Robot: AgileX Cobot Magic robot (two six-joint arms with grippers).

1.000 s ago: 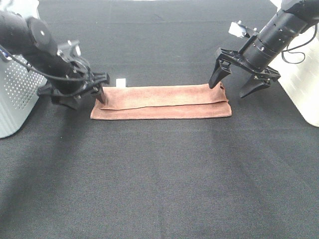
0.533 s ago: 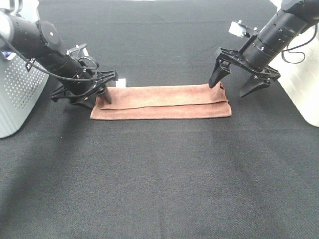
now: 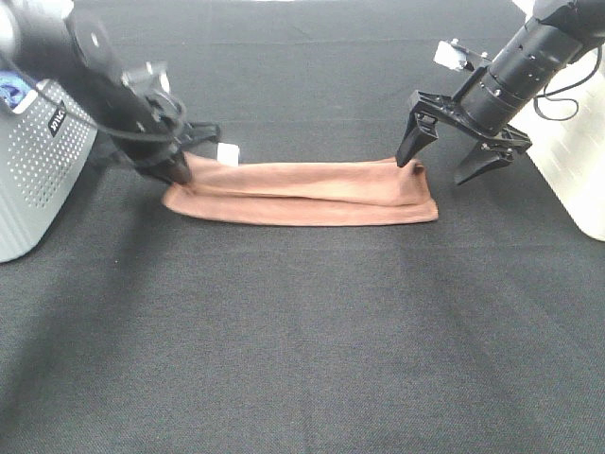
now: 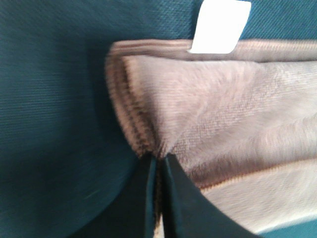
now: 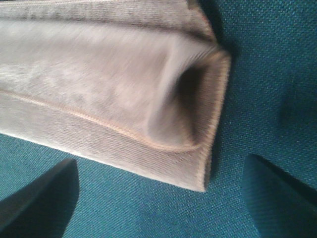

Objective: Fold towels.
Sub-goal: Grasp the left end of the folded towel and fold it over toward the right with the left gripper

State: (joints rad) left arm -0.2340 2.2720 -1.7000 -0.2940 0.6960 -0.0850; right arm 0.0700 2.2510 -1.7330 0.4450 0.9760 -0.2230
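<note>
1. A grey basket (image 3: 38,180) with a perforated wall stands outside the left gripper's fingers, on the side away from the towel.
2. The left gripper (image 3: 180,172) has its fingers (image 4: 178,198) pressed together, clamped on the left end of the towel (image 3: 302,194). In the wrist view the stitched layers pucker where the tips pinch them.
3. A small white tag (image 3: 227,153) sticks out from the towel's far edge, just beside the clamped fingers.
4. The towel is reddish brown and folded into a long narrow strip. It lies on the black table cover (image 3: 302,359), running from the left fingers across to the right fingers.
5. The right gripper (image 3: 431,171) has its fingers spread wide apart and grips nothing. The towel's right end sits between them, its fold gaping as a small loop. One fingertip stands at the far corner; whether it touches the cloth cannot be told.
6. A white basket (image 3: 581,180) stands outside the right fingers, apart from them.
</note>
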